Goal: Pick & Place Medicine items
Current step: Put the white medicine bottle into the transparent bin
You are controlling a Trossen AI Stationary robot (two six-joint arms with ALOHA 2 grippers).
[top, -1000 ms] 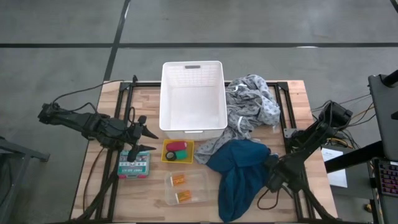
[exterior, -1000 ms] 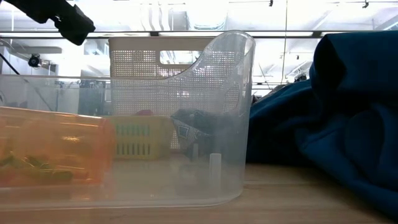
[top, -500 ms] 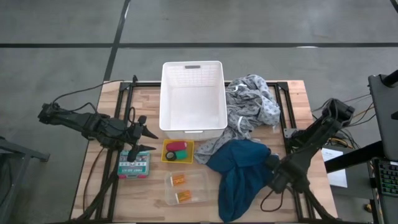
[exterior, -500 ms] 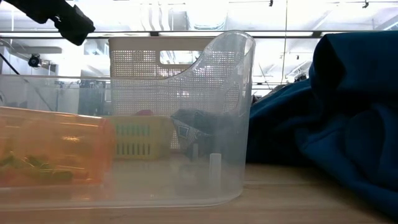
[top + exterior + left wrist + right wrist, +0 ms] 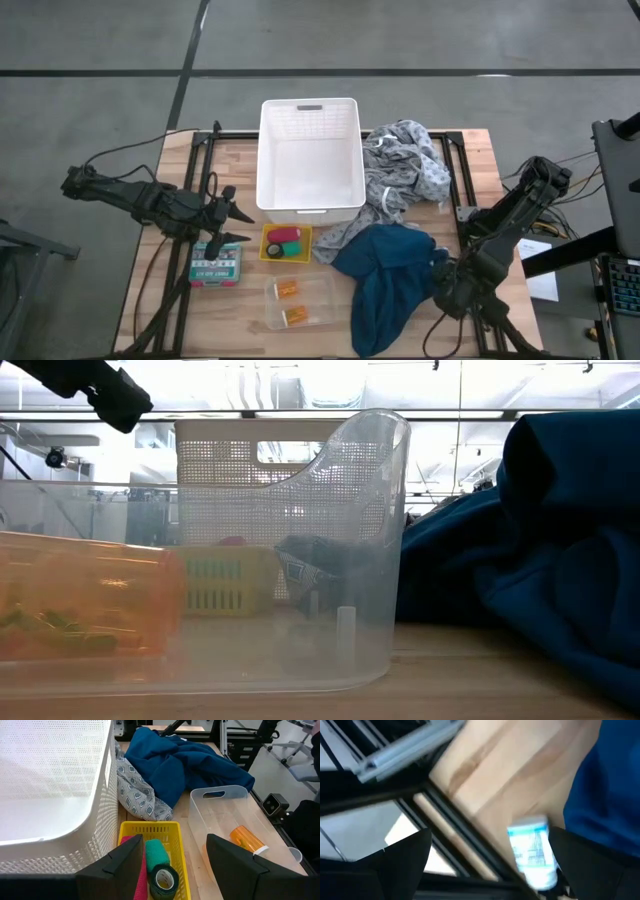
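From above, the left gripper (image 5: 232, 222), fingers part-open and empty, hovers near the bench's left edge, beside the yellow tray (image 5: 286, 243) holding the pink-red cylinder (image 5: 283, 236) and dark green roll (image 5: 276, 250). Two orange pill bottles (image 5: 288, 290) lie in the clear bin (image 5: 299, 301).

The left wrist view looks down on the roll, probably its next target.

The right wrist view shows the right gripper (image 5: 485, 865) spread wide above a white labelled bottle (image 5: 532, 856) at the bench's right edge, not yet clamped.

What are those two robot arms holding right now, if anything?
Nothing. The left tool hovers open and empty beside the yellow basket. The right tool is open at the table's edge, with a white labelled bottle below its fingers, not gripped.
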